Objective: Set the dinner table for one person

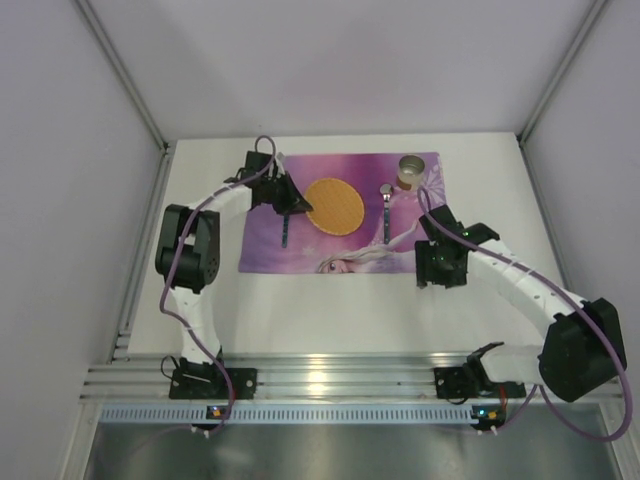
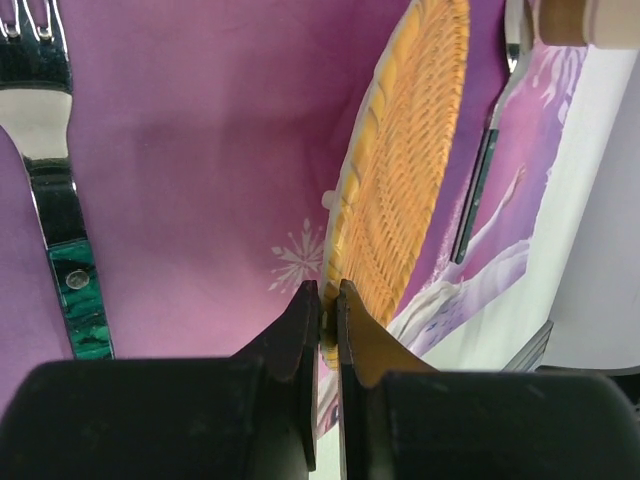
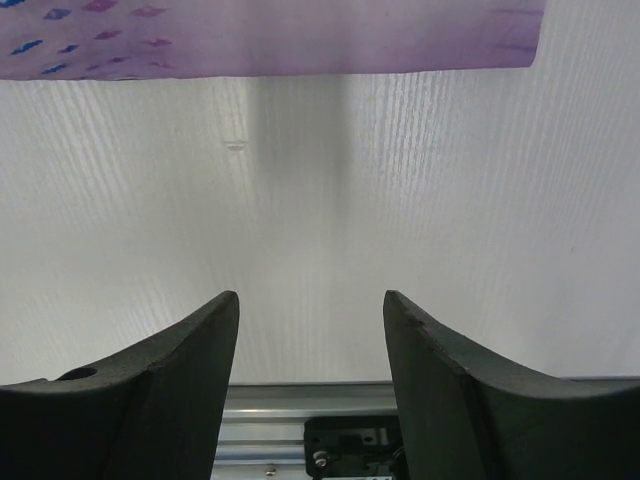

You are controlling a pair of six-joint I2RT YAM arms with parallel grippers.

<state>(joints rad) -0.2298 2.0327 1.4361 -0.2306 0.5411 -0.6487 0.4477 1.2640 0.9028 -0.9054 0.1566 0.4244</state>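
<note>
Left pincer (image 2: 327,297) pinches woven plate (image 2: 410,150) rim, seen only wrist-side; right pincer (image 3: 312,302) wide.

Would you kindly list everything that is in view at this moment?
table: one, white, under everything
placemat: one, purple, mid-table
plate: one, orange woven, centre of placemat
fork: one, silver with green handle, on placemat left of plate
spoon: one, silver with green handle, right of plate
cup: one, tan, placemat's far right corner
left gripper: black, shut on plate's rim
right gripper: black, open above bare table
</note>
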